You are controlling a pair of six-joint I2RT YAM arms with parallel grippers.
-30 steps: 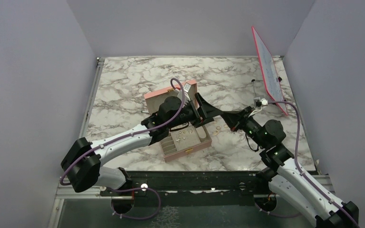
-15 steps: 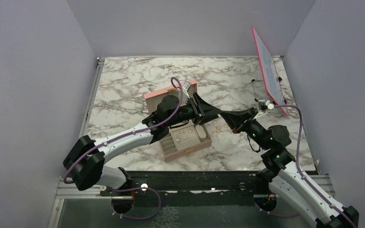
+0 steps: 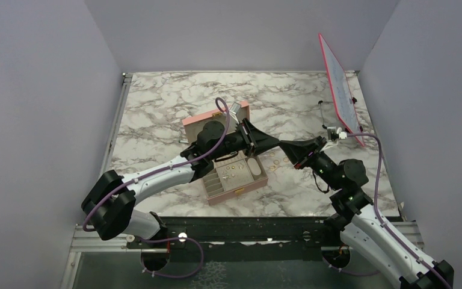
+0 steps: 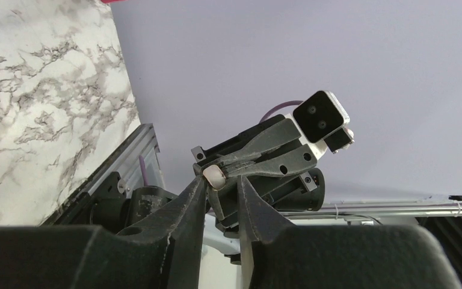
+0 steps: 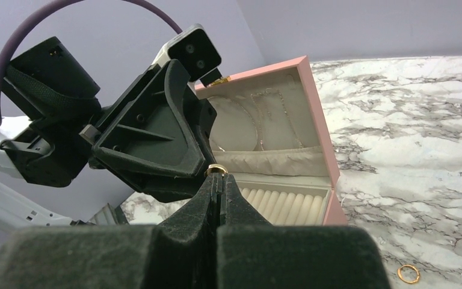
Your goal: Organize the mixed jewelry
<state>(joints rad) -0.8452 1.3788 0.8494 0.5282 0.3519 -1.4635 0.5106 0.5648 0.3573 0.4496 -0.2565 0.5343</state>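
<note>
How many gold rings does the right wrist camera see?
2: a held ring, pinched in the right end effector; a loose ring on the marble table, bottom right. Others may be hidden.

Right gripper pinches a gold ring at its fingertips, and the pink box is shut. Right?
No: the pink box stands open, lid raised, as the right wrist view shows. The right gripper does pinch a gold ring at its fingertips.
</note>
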